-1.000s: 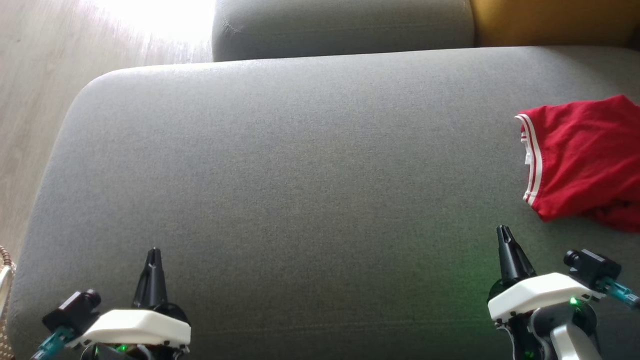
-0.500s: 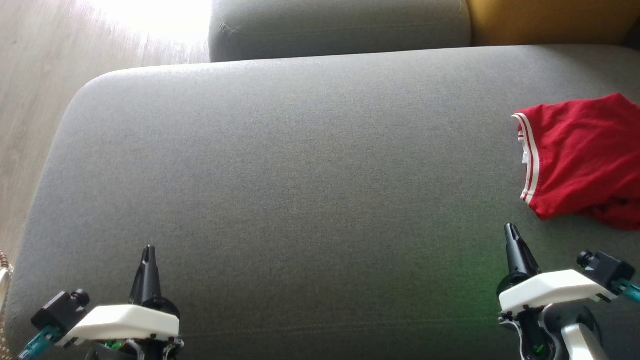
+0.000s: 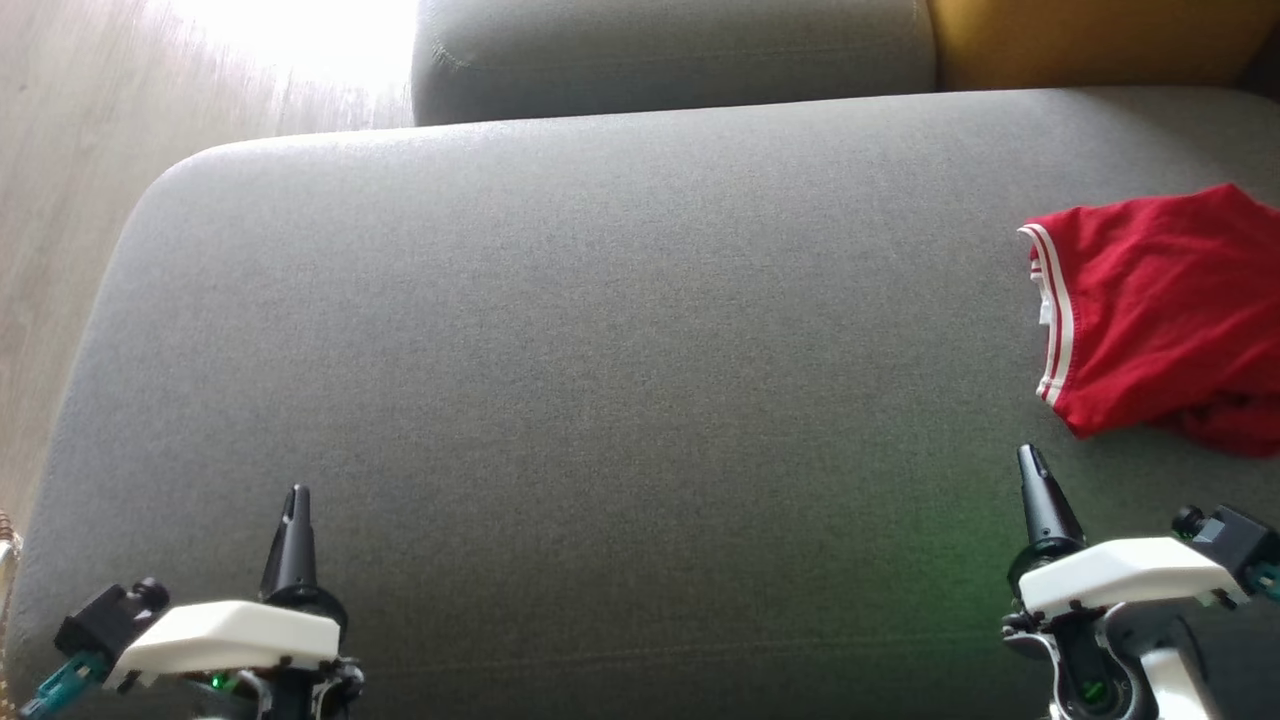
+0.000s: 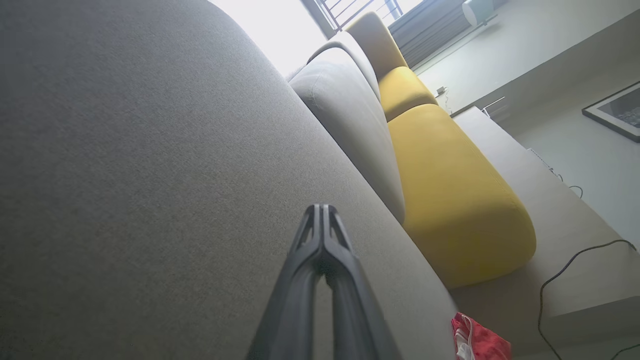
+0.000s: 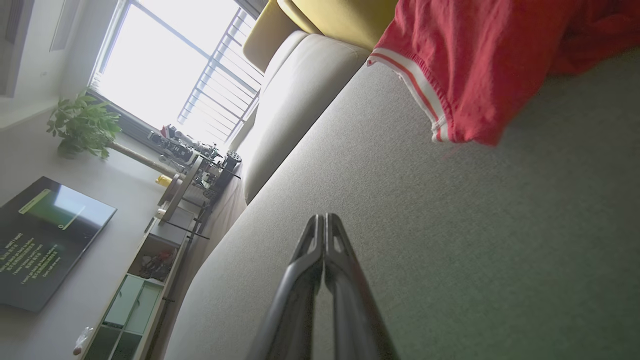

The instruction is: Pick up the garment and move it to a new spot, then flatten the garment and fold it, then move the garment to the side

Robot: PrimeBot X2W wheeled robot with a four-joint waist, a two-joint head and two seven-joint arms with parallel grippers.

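The grey seat point(image 3: 560, 330) in front of me bears the red garment point(image 3: 1160, 310), which lies crumpled far over on my right, its white-striped band facing the cushion's middle.

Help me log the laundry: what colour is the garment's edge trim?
Two white stripes on the red garment; clearest in the right wrist view.

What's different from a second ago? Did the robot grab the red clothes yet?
Not yet. The right claw slid a little to the robot's right, nearer the red garment; the left claw drifted slightly left. The camera shifted a bit too. Both claws stayed shut and empty, and the garment lies untouched on the grey sofa seat.
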